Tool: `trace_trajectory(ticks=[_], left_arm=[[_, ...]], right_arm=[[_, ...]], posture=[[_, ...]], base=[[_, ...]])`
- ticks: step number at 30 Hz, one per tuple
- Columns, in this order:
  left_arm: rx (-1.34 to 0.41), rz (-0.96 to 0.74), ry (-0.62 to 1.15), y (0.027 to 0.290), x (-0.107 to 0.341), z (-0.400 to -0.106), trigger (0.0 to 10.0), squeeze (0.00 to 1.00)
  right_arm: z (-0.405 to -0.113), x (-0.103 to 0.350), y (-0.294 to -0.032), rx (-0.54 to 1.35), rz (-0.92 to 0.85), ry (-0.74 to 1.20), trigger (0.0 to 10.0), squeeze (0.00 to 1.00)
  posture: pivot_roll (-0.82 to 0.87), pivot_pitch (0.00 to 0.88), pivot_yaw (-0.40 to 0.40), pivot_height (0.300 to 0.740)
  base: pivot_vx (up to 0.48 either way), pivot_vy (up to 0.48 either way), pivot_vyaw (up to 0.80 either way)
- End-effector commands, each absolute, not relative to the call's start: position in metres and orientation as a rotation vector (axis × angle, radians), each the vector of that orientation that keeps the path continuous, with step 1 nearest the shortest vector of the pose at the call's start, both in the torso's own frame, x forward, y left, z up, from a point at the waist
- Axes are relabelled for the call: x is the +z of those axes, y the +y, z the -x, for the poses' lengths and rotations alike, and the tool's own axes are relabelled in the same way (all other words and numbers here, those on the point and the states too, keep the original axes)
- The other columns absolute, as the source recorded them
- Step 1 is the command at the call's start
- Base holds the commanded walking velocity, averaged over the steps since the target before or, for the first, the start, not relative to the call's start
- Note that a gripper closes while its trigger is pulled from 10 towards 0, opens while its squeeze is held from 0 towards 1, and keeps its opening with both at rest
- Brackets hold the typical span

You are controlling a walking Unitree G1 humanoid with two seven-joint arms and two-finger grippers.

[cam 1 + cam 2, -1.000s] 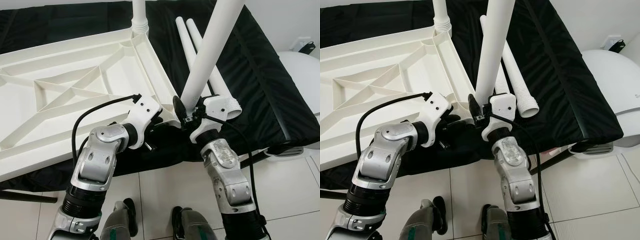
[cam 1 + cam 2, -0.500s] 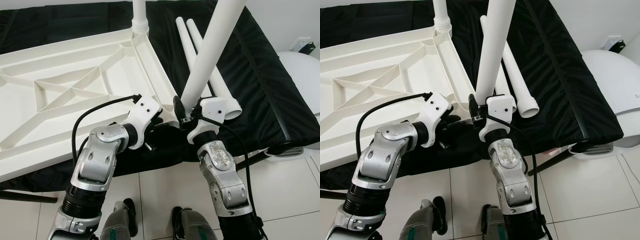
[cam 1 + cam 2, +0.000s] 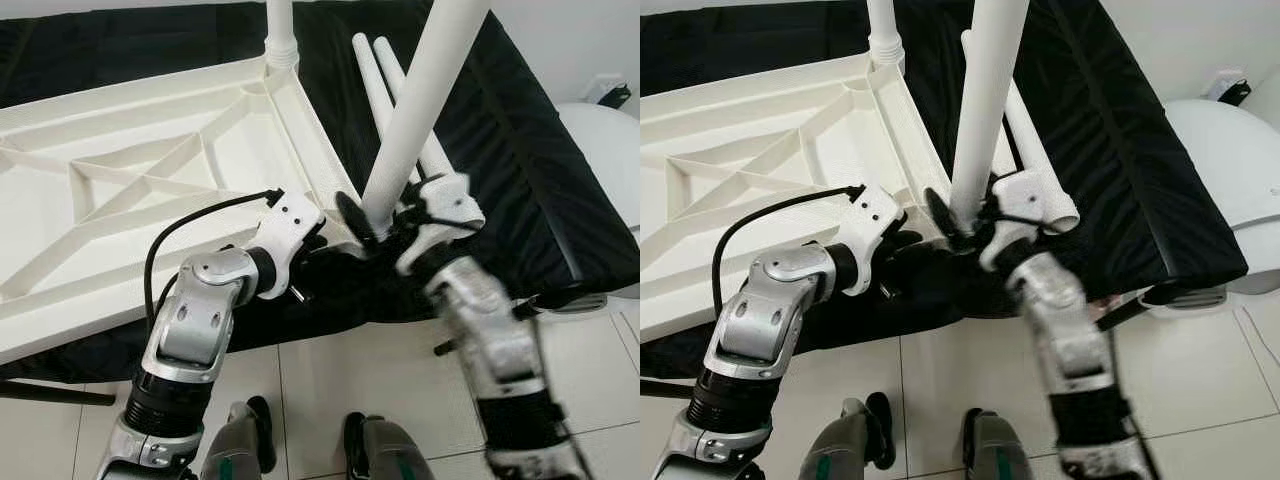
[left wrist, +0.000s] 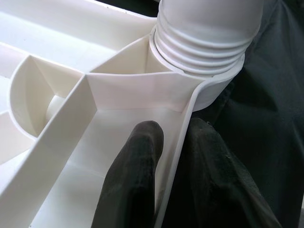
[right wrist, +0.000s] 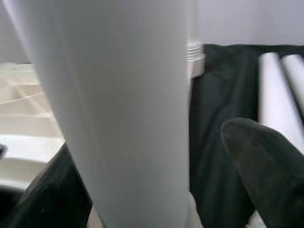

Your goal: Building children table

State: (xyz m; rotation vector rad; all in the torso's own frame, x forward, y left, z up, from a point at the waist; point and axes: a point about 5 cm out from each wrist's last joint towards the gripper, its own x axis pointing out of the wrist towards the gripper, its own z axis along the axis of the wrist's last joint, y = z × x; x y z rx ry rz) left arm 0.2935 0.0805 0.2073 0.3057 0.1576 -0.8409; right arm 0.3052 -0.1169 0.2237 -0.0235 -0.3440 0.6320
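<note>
The white ribbed table top (image 3: 120,180) lies upside down on black cloth. One white leg (image 3: 280,30) stands screwed into its far corner. A second leg (image 3: 420,100) leans in the near right corner socket, its threads showing in the left wrist view (image 4: 204,42). My left gripper (image 4: 173,130) is shut on the table top's rim just beside that socket. My right gripper (image 3: 380,220) sits around the base of the leaning leg, open, with a gap between the leg (image 5: 118,118) and one finger (image 5: 266,166). Two loose legs (image 3: 1035,160) lie on the cloth behind.
The black cloth (image 3: 520,150) covers a low platform whose front edge is just before my arms. A white rounded appliance (image 3: 605,150) stands at the right. White floor tiles (image 3: 330,390) and my feet (image 3: 250,440) are below.
My right forearm has swung out to the right and shows blurred; its fingers have loosened around the leaning leg. The left gripper, the table top and the leg have stayed put.
</note>
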Motion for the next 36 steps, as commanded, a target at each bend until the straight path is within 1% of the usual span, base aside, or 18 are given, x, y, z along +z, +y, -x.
trace_trajectory(ticks=[1, 2, 3, 4, 5, 6, 7, 9, 10, 12, 18, 29, 30, 31, 32, 33, 36], left_arm=[[-0.736, -0.280, 0.148, 0.085, 0.205, -0.296, 10.0, 0.00], [-0.736, -0.281, 0.148, 0.085, 0.205, -0.296, 10.0, 0.00], [-0.735, -0.281, 0.147, 0.085, 0.206, -0.296, 10.0, 0.00], [-0.735, -0.281, 0.147, 0.085, 0.206, -0.296, 10.0, 0.00], [-0.735, -0.282, 0.147, 0.085, 0.206, -0.296, 10.0, 0.00], [-0.736, -0.282, 0.146, 0.085, 0.206, -0.296, 10.0, 0.00], [-0.736, -0.282, 0.146, 0.085, 0.206, -0.296, 10.0, 0.00], [-0.736, -0.284, 0.146, 0.085, 0.206, -0.296, 10.0, 0.00], [-0.736, -0.284, 0.146, 0.085, 0.206, -0.296, 10.0, 0.00], [-0.737, -0.285, 0.144, 0.084, 0.207, -0.296, 10.0, 0.00], [-0.739, -0.286, 0.143, 0.084, 0.207, -0.297, 10.0, 0.00], [-0.746, -0.290, 0.137, 0.082, 0.208, -0.297, 10.0, 0.00], [-0.746, -0.291, 0.137, 0.082, 0.208, -0.297, 10.0, 0.00], [-0.746, -0.291, 0.137, 0.082, 0.208, -0.297, 10.0, 0.00], [-0.746, -0.291, 0.137, 0.082, 0.208, -0.297, 10.0, 0.00], [-0.746, -0.291, 0.136, 0.082, 0.208, -0.297, 10.0, 0.00], [-0.746, -0.290, 0.136, 0.082, 0.208, -0.297, 10.0, 0.00]], right_arm=[[-0.309, 0.221, -0.125, 0.663, 0.013, -0.319, 10.0, 1.00], [-0.312, 0.221, -0.129, 0.687, 0.022, -0.310, 10.0, 1.00], [-0.315, 0.222, -0.132, 0.759, 0.016, -0.284, 10.0, 0.10], [-0.315, 0.222, -0.132, 0.759, 0.016, -0.284, 10.0, 0.10], [-0.315, 0.222, -0.133, 0.816, 0.034, -0.273, 10.0, 0.00], [-0.315, 0.221, -0.133, 0.886, 0.056, -0.255, 10.0, 0.00], [-0.315, 0.221, -0.133, 0.886, 0.056, -0.255, 10.0, 0.00], [-0.316, 0.219, -0.134, 0.985, 0.081, -0.220, 10.0, 0.00], [-0.316, 0.219, -0.134, 0.985, 0.081, -0.220, 10.0, 0.00], [-0.319, 0.217, -0.137, 1.058, 0.110, -0.186, 10.0, 0.00], [-0.327, 0.219, -0.141, 1.123, 0.142, -0.171, 10.0, 0.00], [-0.335, 0.225, -0.137, 1.162, 0.135, -0.200, 10.0, 0.00], [-0.336, 0.224, -0.137, 1.173, 0.136, -0.201, 9.1, 0.00], [-0.336, 0.224, -0.137, 1.173, 0.136, -0.201, 9.1, 0.00], [-0.337, 0.224, -0.137, 1.180, 0.137, -0.202, 2.1, 0.00], [-0.337, 0.224, -0.136, 1.191, 0.132, -0.202, 0.0, 0.00], [-0.335, 0.222, -0.136, 1.223, 0.122, -0.186, 0.0, 0.00]], posture=[[-0.02, 0.227, -0.040, 0.740], [-0.02, 0.226, -0.040, 0.740], [-0.02, 0.223, -0.038, 0.740], [-0.02, 0.223, -0.038, 0.740], [-0.02, 0.224, -0.038, 0.740], [-0.02, 0.221, -0.037, 0.740], [-0.02, 0.221, -0.037, 0.740], [-0.02, 0.220, -0.036, 0.740], [-0.02, 0.220, -0.036, 0.740], [-0.01, 0.217, -0.035, 0.740], [-0.02, 0.210, -0.032, 0.740], [-0.01, 0.198, -0.029, 0.740], [-0.01, 0.198, -0.029, 0.740], [-0.01, 0.198, -0.029, 0.740], [-0.01, 0.198, -0.029, 0.740], [-0.01, 0.198, -0.030, 0.740], [-0.01, 0.200, -0.033, 0.740]], base=[[0.000, 0.000, 0.00], [0.000, 0.000, 0.00], [0.000, 0.000, 0.00], [0.000, 0.000, 0.00], [0.000, 0.000, 0.00], [0.000, 0.000, 0.00], [0.000, 0.000, 0.00], [0.000, 0.000, 0.00], [0.000, 0.000, 0.00], [0.000, 0.000, 0.00], [0.000, 0.000, 0.00], [0.000, 0.000, 0.00], [0.000, 0.000, 0.00], [0.000, 0.000, 0.00], [0.000, 0.000, 0.00], [0.000, 0.000, 0.00], [0.000, 0.000, 0.00]])
